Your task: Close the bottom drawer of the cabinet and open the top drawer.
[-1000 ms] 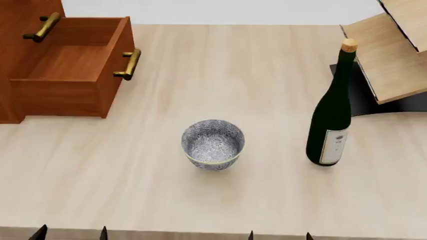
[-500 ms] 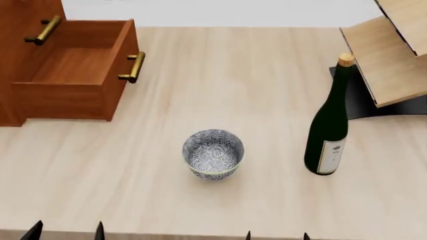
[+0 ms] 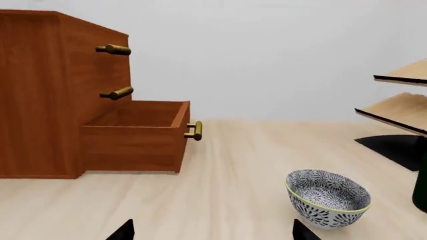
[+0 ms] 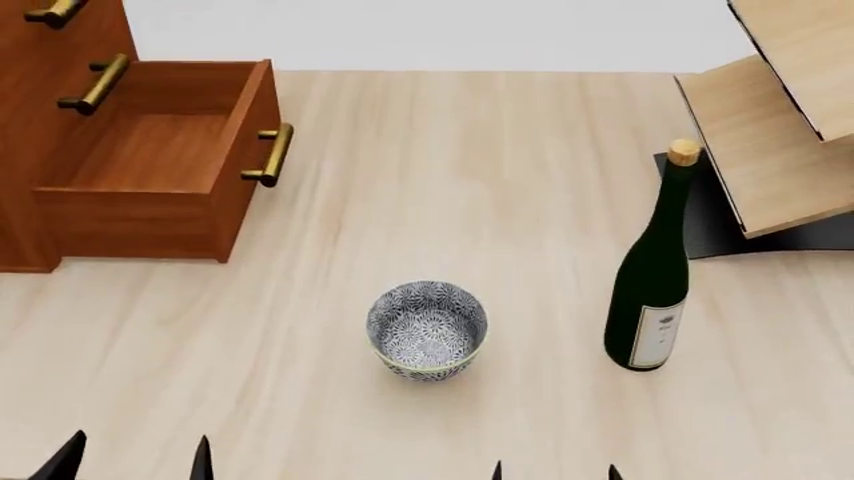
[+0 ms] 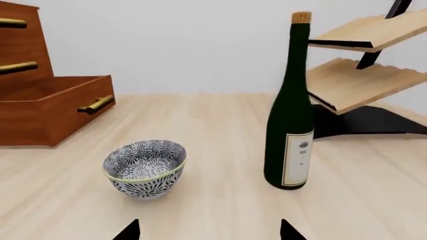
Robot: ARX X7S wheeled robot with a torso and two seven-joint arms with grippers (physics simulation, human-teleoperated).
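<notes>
Left wrist view: one cabinet [image 3: 47, 95] stands on the pale wooden table [image 3: 227, 185], with three drawers stacked in it. The top drawer [image 3: 100, 47] is flush with the front, its brass handle sticking out; the middle one likewise. The bottom drawer [image 3: 137, 135] is pulled well out from the cabinet, its box empty inside. One patterned bowl [image 3: 328, 197] sits on the table apart from the cabinet, on the open drawer's side. Beyond the bowl, farther from the cabinet, two shelves of a pale wooden rack [image 3: 400, 107] show at the edge. Two dark tips of the left gripper [image 3: 212, 231] show at the frame edge with a wide gap between them, holding nothing.

Head view: from above, the cabinet [image 4: 40, 130] sits at the far left corner, the bottom drawer [image 4: 160, 160] open toward the table's middle. The bowl [image 4: 427, 330] lies near the robot, apart from the drawer. One dark green bottle [image 4: 651, 285] with a cork stands upright beyond the bowl from the cabinet, just in front of the rack [image 4: 774, 120]. Nothing lies between the drawer front and the bowl. The left gripper [image 4: 134, 462] and right gripper [image 4: 555, 472] show only as fingertips, spread, empty.

Right wrist view: the bottle [image 5: 290, 110] stands between the bowl [image 5: 145, 168] and the rack [image 5: 360, 75]; the cabinet [image 5: 20, 50] is far beyond the bowl, its bottom drawer [image 5: 57, 112] out. The right gripper [image 5: 210, 231] fingertips stand wide apart, clasping nothing.
</notes>
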